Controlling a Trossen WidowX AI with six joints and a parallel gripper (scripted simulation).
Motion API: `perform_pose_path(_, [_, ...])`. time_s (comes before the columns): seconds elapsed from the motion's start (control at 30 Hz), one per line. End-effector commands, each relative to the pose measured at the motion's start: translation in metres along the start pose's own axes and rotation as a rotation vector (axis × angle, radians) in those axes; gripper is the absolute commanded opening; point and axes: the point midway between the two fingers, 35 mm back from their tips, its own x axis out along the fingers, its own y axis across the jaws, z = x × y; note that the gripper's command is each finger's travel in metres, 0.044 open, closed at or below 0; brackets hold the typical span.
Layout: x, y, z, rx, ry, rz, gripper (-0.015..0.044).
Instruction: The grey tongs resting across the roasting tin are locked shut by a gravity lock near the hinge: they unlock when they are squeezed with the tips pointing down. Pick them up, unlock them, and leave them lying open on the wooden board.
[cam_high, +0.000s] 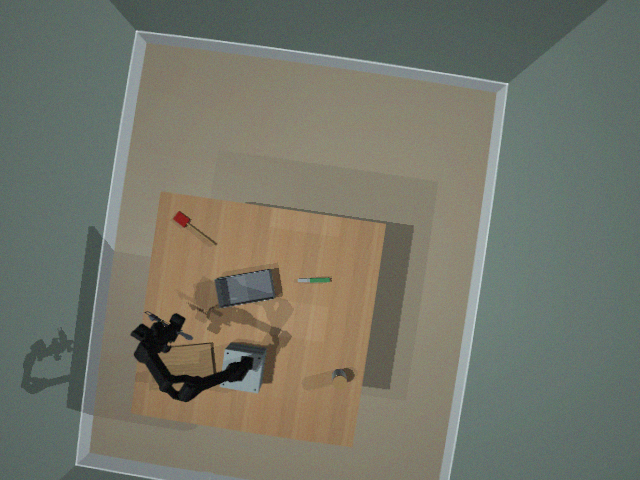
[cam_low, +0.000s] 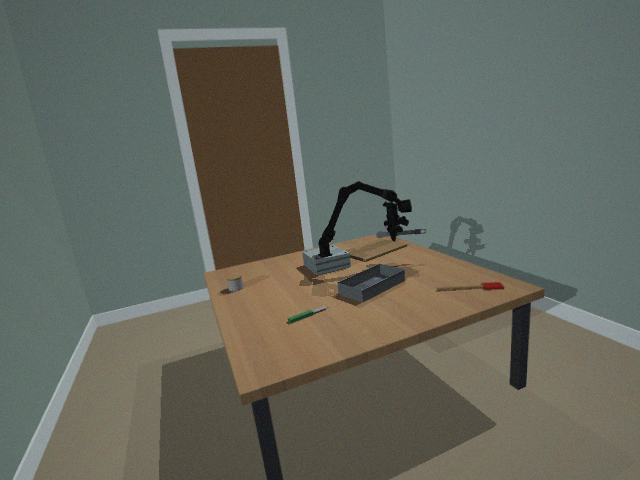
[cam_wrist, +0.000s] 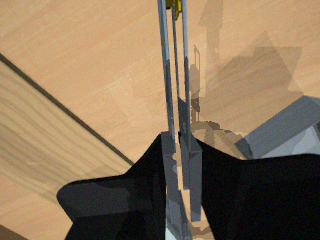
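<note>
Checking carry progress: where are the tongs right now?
The tongs are clamped in the gripper, held roughly level in the air near the wooden board, off the roasting tin in the exterior view.

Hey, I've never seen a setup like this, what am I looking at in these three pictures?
The black jointed thing is a robot arm bolted to a grey base on a wooden table. One picture looks straight down from the ceiling, one from across the room, and one from a camera on the arm's wrist. Its end effector is closed on grey tongs, whose two arms lie close together, held in the air near a wooden board. On the table lie a grey roasting tin, a red spatula, a green marker and a small can.
</note>
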Motion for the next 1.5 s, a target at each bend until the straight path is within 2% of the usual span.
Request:
perform_pose_path(0.0, [-0.001, 0.023, 0.003, -0.046, -0.006, -0.001, -0.0150])
perform_pose_path(0.6, [-0.001, 0.142, -0.010, -0.321, -0.003, 0.010, -0.0150])
perform_pose_path(1.17, [-0.004, 0.247, -0.054, -0.564, -0.003, 0.018, -0.0150])
perform_pose_path(1.47, [-0.003, 0.256, -0.059, -0.585, -0.010, 0.021, -0.0150])
